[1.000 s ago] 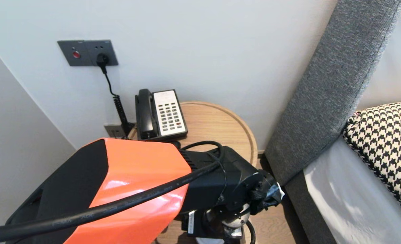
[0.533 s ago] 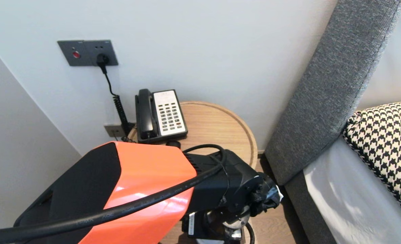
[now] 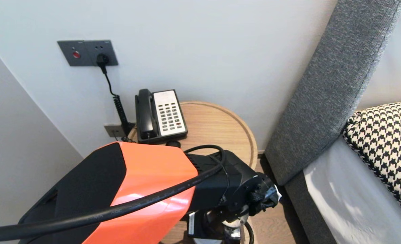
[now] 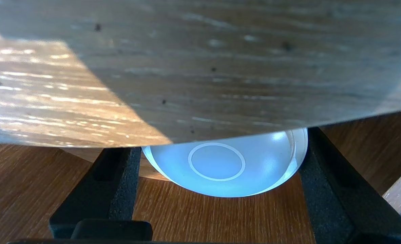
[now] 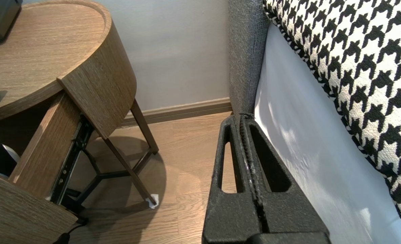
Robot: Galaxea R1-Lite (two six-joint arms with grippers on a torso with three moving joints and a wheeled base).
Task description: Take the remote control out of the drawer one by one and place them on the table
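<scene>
White glossy round bowl (image 4: 225, 169): on the pulled-out wooden drawer's (image 5: 37, 145) floor, under the round wooden counter's (image 3: 221, 118) near edge. Left gripper (image 4: 217, 144): 2 fingers pressed on its sides. Handling: squeeze evenly, glaze likely slippery; draw outward before lifting, rim overhangs. Right gripper (image 5: 241, 117): closed, parked beside the white-sheeted bed (image 5: 305, 152)

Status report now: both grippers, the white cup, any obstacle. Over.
Left gripper: fingers against both sides of white cup. Right gripper shut, parked beside the bed. Curved wooden panel hides the cup's far part.
</scene>
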